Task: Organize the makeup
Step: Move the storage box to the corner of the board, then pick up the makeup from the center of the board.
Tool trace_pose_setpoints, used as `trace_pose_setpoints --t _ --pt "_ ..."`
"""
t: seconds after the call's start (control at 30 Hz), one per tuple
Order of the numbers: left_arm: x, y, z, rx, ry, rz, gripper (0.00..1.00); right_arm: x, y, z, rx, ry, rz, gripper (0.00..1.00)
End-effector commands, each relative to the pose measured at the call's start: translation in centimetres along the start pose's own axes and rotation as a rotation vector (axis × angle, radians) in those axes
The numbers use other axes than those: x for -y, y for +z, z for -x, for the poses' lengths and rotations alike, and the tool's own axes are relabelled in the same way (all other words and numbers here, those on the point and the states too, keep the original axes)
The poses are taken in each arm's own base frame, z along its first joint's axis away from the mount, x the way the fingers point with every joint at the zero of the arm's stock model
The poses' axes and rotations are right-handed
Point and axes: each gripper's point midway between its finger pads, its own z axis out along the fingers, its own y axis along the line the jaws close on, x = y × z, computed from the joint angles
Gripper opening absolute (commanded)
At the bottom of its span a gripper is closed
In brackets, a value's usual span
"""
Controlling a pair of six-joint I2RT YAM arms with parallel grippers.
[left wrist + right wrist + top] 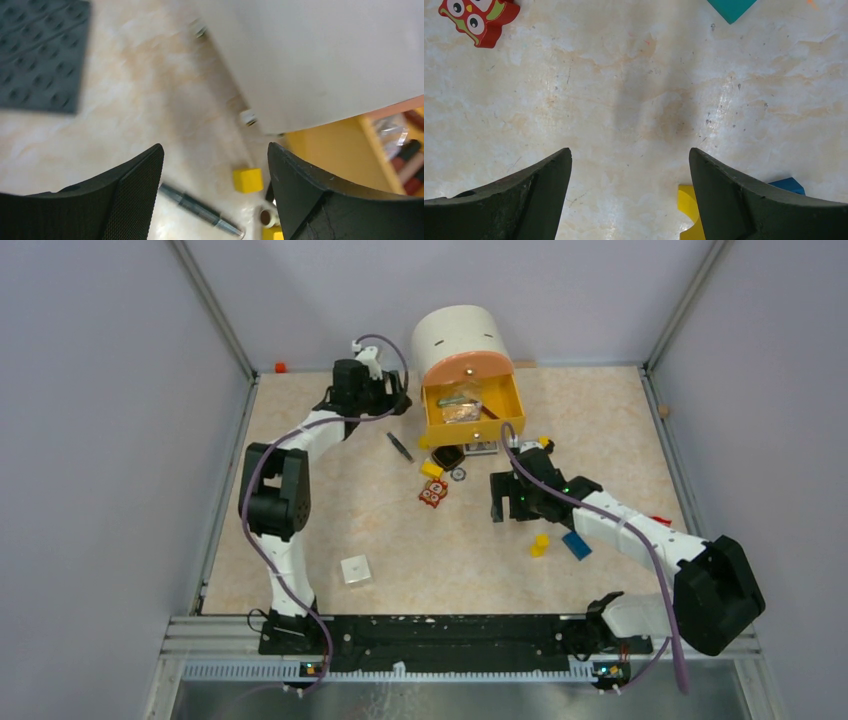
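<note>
Yellow drawer (465, 430), far centre, open: holds clear pouch (462, 410) and small dark-red tubes (407, 167). Long black brush (400, 447), slim, lies on table (330, 440) left of drawer. Black square compact (449, 456) just near drawer front. Left gripper (215, 147) and right gripper (630, 150) both spread, holding nothing.

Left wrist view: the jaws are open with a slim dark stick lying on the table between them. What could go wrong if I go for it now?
1. The slim dark stick lies flat, close to a yellow cube. The left jaws may scrape the table or shove the cube instead of gripping.
2. The cream rounded organizer with its open yellow drawer stands close by, so a swing of the arm could knock it.
</note>
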Motion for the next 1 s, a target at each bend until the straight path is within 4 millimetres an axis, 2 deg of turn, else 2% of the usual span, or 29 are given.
trace_pose_setpoints --t 0.0,0.13,0.33,0.47,0.8,0.97 --pt "-3.3 -4.1 2.9 0.130 -0.106 0.215 0.81 -0.1 -0.7 1.5 0.057 0.010 0.007 0.85" --pt "-4.6 -4.9 1.0 0.120 -0.174 0.367 0.80 -0.4 -0.5 1.5 0.052 0.013 0.022 0.85" --pt "-4.0 -3.1 -2.8 0.020 -0.146 0.471 0.75 -0.6 -0.4 1.3 0.051 0.021 0.033 0.85" --pt "-3.6 -2.1 -4.2 -0.016 -0.138 0.529 0.75 -0.3 -0.5 1.1 0.048 0.021 0.023 0.85" --pt "-5.3 0.2 -9.0 -0.146 -0.177 0.610 0.72 0.1 -0.8 1.0 0.052 0.017 0.007 0.85" --pt "-5.7 0.9 -10.9 -0.197 -0.188 0.615 0.62 0.2 -0.8 1.0 0.052 0.016 0.004 0.85"
